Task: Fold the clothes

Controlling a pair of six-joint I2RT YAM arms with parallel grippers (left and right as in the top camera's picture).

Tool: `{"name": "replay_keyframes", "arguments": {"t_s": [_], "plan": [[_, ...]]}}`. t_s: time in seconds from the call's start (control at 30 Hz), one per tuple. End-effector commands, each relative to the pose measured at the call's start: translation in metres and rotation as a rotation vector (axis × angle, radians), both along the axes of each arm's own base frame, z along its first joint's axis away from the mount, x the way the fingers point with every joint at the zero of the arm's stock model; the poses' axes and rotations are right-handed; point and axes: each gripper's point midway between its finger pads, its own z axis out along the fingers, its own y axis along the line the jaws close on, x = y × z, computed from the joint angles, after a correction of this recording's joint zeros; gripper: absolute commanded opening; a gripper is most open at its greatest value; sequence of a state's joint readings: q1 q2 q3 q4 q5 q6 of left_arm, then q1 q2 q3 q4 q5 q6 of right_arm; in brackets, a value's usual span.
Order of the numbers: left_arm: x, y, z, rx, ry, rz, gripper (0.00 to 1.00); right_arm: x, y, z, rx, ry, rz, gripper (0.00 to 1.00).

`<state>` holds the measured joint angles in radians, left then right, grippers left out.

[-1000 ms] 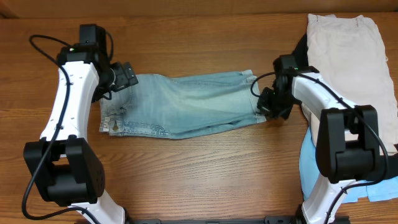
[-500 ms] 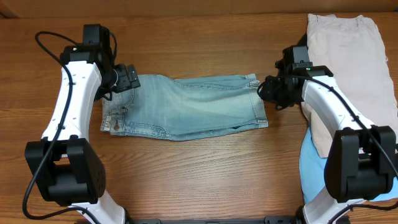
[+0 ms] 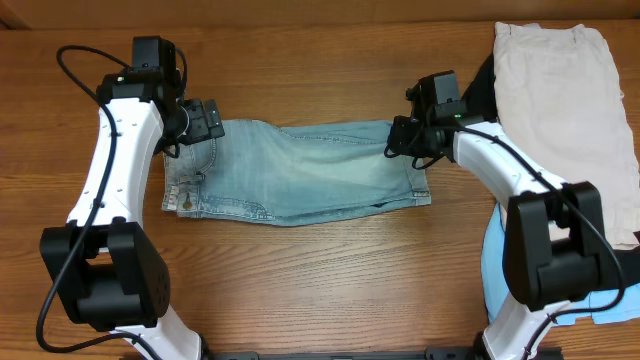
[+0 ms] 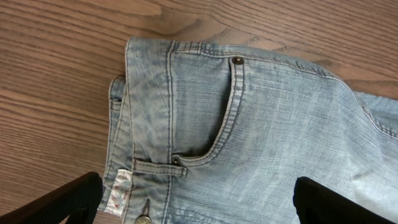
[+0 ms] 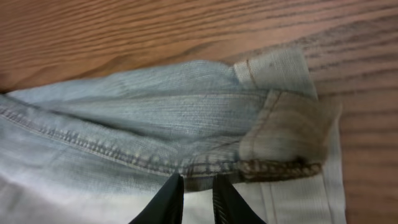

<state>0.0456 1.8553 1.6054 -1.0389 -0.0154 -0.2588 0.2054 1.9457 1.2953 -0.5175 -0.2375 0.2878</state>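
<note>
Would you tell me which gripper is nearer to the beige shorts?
Right. The right gripper is at the hem end of the denim shorts, near the beige shorts; the left gripper is at the far waistband end.

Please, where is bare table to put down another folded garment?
Bare table lies in front of the denim shorts, between the arm bases, and in a strip behind them. The right side is crowded: beige shorts, sky-blue garment.

Left arm (image 3: 108, 175) and right arm (image 3: 500, 160): shells were white, joint blocks and bases black. Black cables (image 3: 62, 62) looped off the joints. Left fingers (image 4: 59, 200) were broad, matte black; right fingers (image 5: 163, 202) were black, narrow, tapering to points.
</note>
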Motion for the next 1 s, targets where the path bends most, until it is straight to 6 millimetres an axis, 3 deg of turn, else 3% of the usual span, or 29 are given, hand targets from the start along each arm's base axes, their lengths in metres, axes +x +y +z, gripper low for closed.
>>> {"name": "replay_keyframes", "arguments": {"t_s": [0.0, 0.17, 0.43, 0.6, 0.67, 0.8, 0.97], "plan": [[0.004, 0.002, 0.002, 0.009, -0.010, 0.006, 1.00, 0.007, 0.001, -0.024, 0.001, 0.027, -0.019, 0.20], [0.002, 0.002, -0.002, 0.009, -0.003, 0.006, 1.00, 0.023, -0.005, -0.041, 0.011, -0.001, -0.048, 0.20], [-0.005, 0.001, -0.037, 0.007, 0.065, 0.005, 1.00, 0.061, -0.010, -0.019, 0.070, -0.153, -0.115, 0.21], [-0.013, 0.004, -0.059, 0.014, 0.135, 0.009, 1.00, 0.065, -0.015, -0.012, 0.087, -0.147, -0.136, 0.22], [-0.017, 0.006, -0.062, 0.012, 0.158, 0.014, 1.00, 0.062, -0.014, -0.001, 0.097, -0.124, -0.111, 0.31], [-0.026, 0.019, -0.062, 0.006, 0.190, 0.050, 1.00, 0.052, -0.007, 0.035, 0.116, -0.101, 0.010, 0.60], [-0.039, 0.046, -0.065, -0.044, 0.220, 0.065, 1.00, 0.031, -0.010, 0.068, 0.069, -0.047, 0.086, 0.71]]}}
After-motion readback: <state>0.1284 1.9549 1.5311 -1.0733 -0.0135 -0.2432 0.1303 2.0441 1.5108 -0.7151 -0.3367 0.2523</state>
